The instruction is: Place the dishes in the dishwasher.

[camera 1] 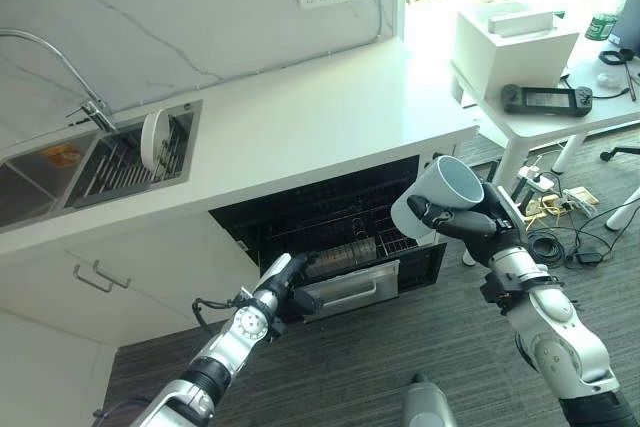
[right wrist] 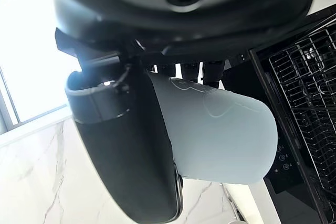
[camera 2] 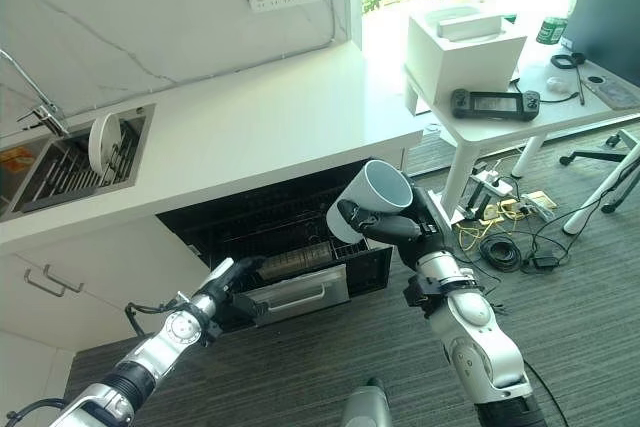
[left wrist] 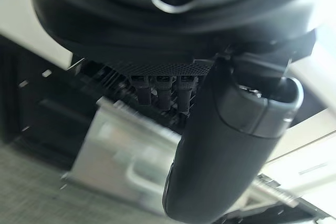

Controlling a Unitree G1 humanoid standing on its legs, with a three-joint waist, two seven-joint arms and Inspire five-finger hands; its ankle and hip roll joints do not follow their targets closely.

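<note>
White counter [camera 1: 300,117], open dishwasher [camera 1: 330,217], right hand [camera 1: 470,222] gripping mug [camera 1: 440,192]

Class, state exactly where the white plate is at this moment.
The white plate stands on edge in the sink rack at the counter's left, just right of the faucet.

I saw the white mug [camera 1: 440,194] tilted, its open mouth facing up and away, gripped in my right hand [camera 1: 470,222] just in front of the open dishwasher [camera 1: 340,222]. The dishwasher sat under the white counter, its dark rack [camera 1: 350,242] pulled out with a silver-fronted drawer at the front, where my left hand [camera 1: 285,282] was moving. One white plate [camera 1: 153,139] stood upright on edge in the sink rack.
</note>
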